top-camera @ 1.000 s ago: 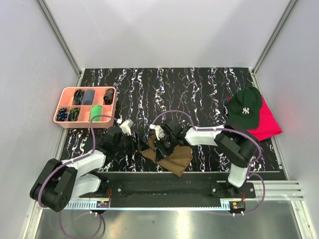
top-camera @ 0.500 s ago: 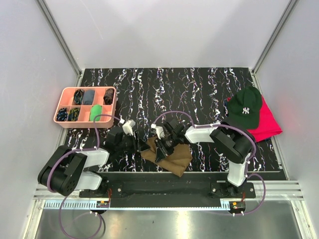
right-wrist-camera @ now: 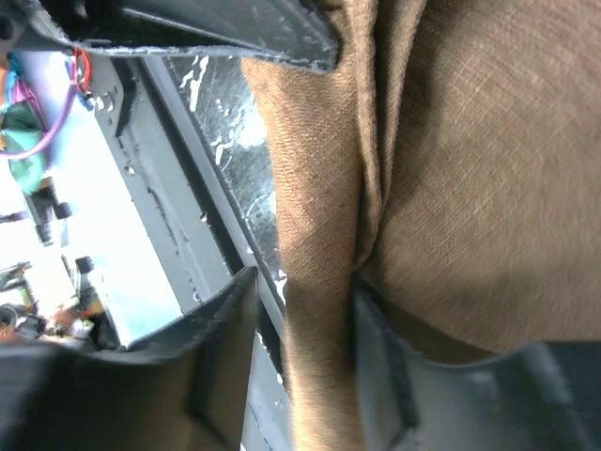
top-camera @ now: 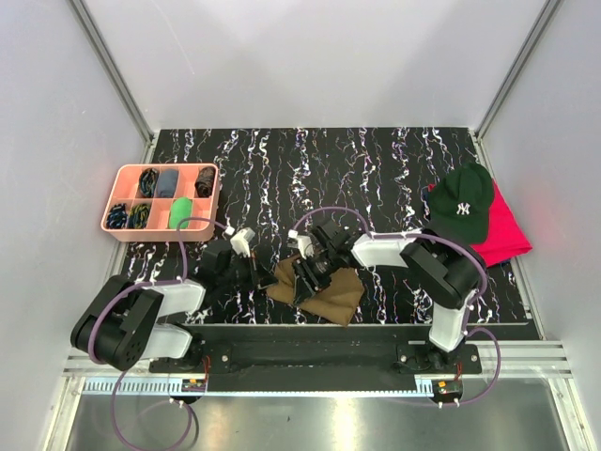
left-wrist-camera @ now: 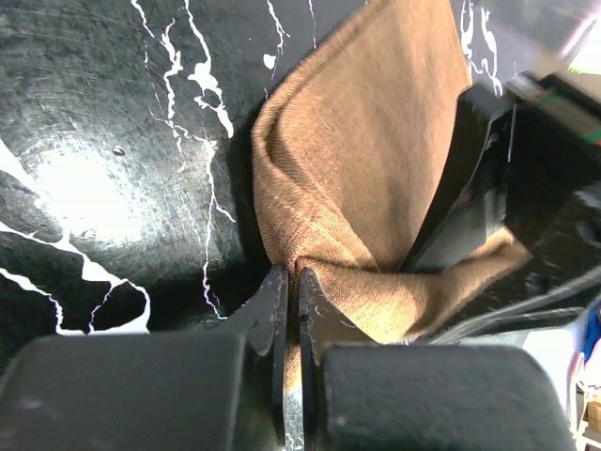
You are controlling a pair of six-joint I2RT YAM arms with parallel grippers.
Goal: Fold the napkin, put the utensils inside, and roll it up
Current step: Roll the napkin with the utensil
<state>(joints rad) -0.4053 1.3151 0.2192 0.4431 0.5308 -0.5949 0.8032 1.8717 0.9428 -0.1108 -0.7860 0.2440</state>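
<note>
The olive-brown napkin (top-camera: 329, 293) lies bunched at the table's front edge between both arms. My left gripper (top-camera: 269, 276) is at its left end. In the left wrist view its jaws are shut (left-wrist-camera: 291, 278) on a pinched fold of the napkin (left-wrist-camera: 357, 160). My right gripper (top-camera: 303, 279) hangs over the napkin's middle. In the right wrist view its jaws stand apart (right-wrist-camera: 302, 282) around a rolled fold of the napkin (right-wrist-camera: 319, 216); the cloth rests against one finger and is clear of the other. The utensils are hidden.
A pink compartment tray (top-camera: 158, 236) with small items sits at the left. A dark green cap (top-camera: 462, 209) lies on a red cloth (top-camera: 509, 237) at the right. The metal rail (top-camera: 310, 352) along the table's front edge runs just below the napkin.
My left gripper lowered slightly at the napkin's left end and closed on its fold. The right gripper's jaws have widened around the cloth.
</note>
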